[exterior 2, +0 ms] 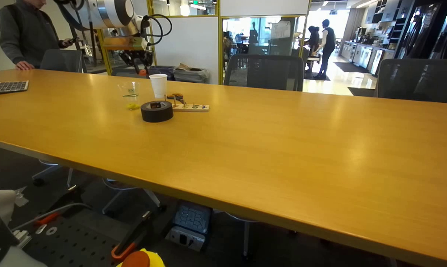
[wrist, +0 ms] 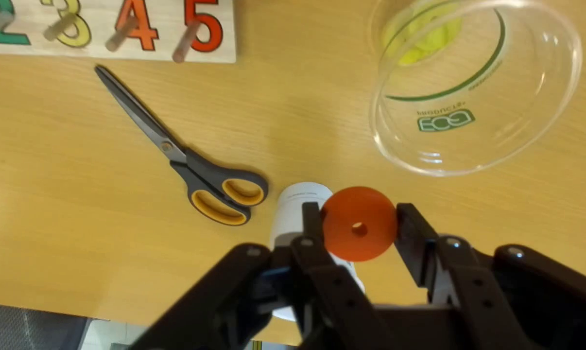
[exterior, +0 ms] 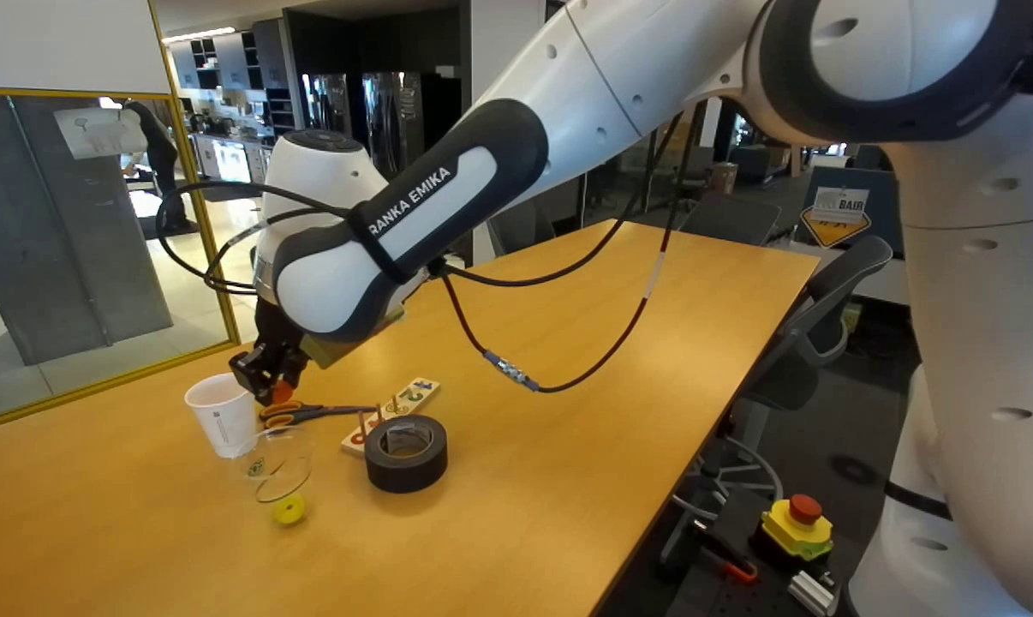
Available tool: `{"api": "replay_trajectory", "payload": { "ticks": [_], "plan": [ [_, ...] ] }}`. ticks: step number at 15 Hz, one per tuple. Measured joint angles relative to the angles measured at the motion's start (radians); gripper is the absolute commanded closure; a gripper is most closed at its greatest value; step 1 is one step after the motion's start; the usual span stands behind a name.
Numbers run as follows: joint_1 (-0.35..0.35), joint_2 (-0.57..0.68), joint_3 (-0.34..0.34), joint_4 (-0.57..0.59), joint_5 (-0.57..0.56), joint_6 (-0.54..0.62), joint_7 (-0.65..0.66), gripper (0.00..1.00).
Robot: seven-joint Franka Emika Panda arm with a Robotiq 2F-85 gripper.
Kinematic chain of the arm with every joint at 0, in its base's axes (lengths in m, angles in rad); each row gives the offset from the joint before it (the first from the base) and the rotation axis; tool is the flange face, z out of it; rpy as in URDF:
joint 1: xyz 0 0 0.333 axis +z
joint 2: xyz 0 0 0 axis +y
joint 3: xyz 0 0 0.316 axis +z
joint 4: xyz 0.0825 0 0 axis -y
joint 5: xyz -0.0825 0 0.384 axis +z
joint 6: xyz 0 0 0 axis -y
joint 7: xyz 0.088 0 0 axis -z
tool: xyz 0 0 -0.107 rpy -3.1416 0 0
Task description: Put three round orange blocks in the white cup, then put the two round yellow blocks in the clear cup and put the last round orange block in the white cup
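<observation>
Arm (exterior: pixel 448 197): sloping down over table (exterior: pixel 551 463) | gripper (wrist: pixel 358 221): pointing down, closed around 1 orange block (wrist: pixel 360 210) (near white cup (exterior: pixel 223 417))

Round orange block (wrist: pixel 358 208) was evenly orange-red. Tapered white paper-like cup (exterior: pixel 223 418) bore grey print. Clear round plastic cup (wrist: pixel 468 113) carried green line and green logo. Small round yellow blocks (wrist: pixel 431 39) were bright yellow. Pale flat wooden board (wrist: pixel 103 22) showed green, yellow, orange and red numerals. Grey-bladed metal scissors (wrist: pixel 176 154) had dark-grey handles lined yellow-orange.
</observation>
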State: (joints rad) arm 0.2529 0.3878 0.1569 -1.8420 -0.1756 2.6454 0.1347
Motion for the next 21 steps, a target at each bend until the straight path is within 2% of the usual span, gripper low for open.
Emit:
{"api": "replay_trajectory", "payload": {
  "ticks": [7,17,18,19,20,21],
  "plan": [
    [0.026,0.183,-0.011,0.259,0.000,-0.004,-0.011,0.78],
    [0.025,0.379,-0.016,0.541,0.012,-0.090,-0.056,0.78],
    [0.025,0.393,-0.016,0.563,0.012,-0.098,-0.059,0.73],
    [0.025,0.405,-0.017,0.583,0.013,-0.108,-0.060,0.33],
    [0.025,0.416,-0.017,0.602,0.013,-0.114,-0.060,0.32],
    [0.025,0.426,-0.017,0.620,0.013,-0.126,-0.060,0.26]
  ]
}}
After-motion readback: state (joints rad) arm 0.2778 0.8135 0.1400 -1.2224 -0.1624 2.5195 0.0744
